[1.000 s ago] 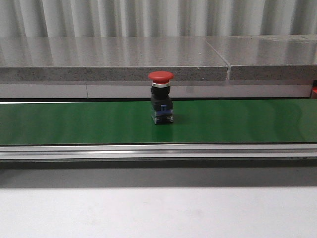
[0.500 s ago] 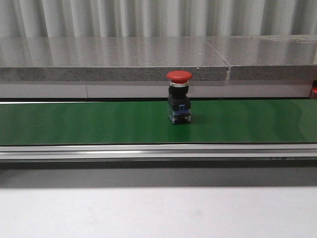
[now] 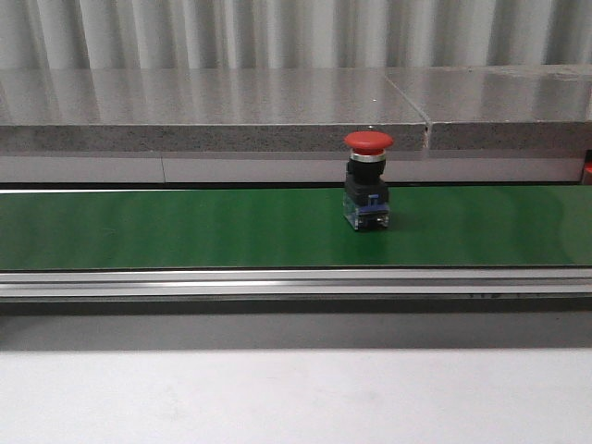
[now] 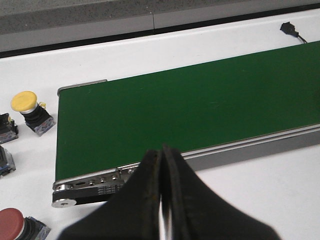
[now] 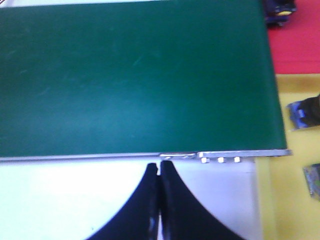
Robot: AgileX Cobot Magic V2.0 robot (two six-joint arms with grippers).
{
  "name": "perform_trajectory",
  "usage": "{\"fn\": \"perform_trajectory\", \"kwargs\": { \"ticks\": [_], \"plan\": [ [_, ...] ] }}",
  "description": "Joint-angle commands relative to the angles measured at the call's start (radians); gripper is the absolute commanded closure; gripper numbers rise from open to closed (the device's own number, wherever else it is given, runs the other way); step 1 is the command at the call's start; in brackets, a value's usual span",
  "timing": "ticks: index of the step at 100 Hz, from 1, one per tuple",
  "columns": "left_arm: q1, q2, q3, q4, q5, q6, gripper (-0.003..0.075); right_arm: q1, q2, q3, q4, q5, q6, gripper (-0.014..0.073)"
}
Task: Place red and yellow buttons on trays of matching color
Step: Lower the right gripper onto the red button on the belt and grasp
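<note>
Riding rightward along the belt point(image 3: 185, 227): red button point(image 3: 367, 180), nearing pickup; left gripper point(image 4: 161, 165) and right gripper point(image 5: 159, 172) pressed together, holding nothing.

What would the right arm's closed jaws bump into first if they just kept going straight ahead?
Probably the metal side rail of the green conveyor belt. The right gripper is shut and points at that edge, with only bare white table between. Its height above the table is unclear, so it might pass over onto the belt.

Even overhead light, fairly bright. The stone ledge point(image 3: 213, 106) shows pale vertical reflections. A dark shadow band lies under the conveyor's near rail point(image 3: 296, 282). The right wrist view is soft, oversaturated and blown out on the table point(image 5: 75, 195).
</note>
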Motion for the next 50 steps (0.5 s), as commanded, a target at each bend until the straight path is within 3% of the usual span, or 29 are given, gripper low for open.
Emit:
{"fn": "perform_trajectory", "kwargs": {
  "ticks": [1,16,22,29,50],
  "plan": [
    [-0.006,0.003,-0.026,-0.009,-0.069,0.002,0.074,0.057,-0.004,-0.054,-0.011,-0.006,-0.013,0.0526],
    [-0.006,0.003,-0.026,-0.009,-0.069,0.002,0.074,0.168,0.063,-0.157,-0.008,0.042,-0.013,0.0144],
    [-0.006,0.003,-0.026,-0.009,-0.069,0.002,0.074,0.207,0.1,-0.203,-0.008,0.068,-0.013,0.0041],
    [-0.006,0.003,-0.026,-0.009,-0.069,0.002,0.074,0.249,0.154,-0.266,-0.008,0.117,-0.013,-0.0018],
    [-0.006,0.003,-0.026,-0.009,-0.069,0.002,0.074,0.333,0.312,-0.442,-0.003,0.222,-0.029,-0.0021]
  ]
}}
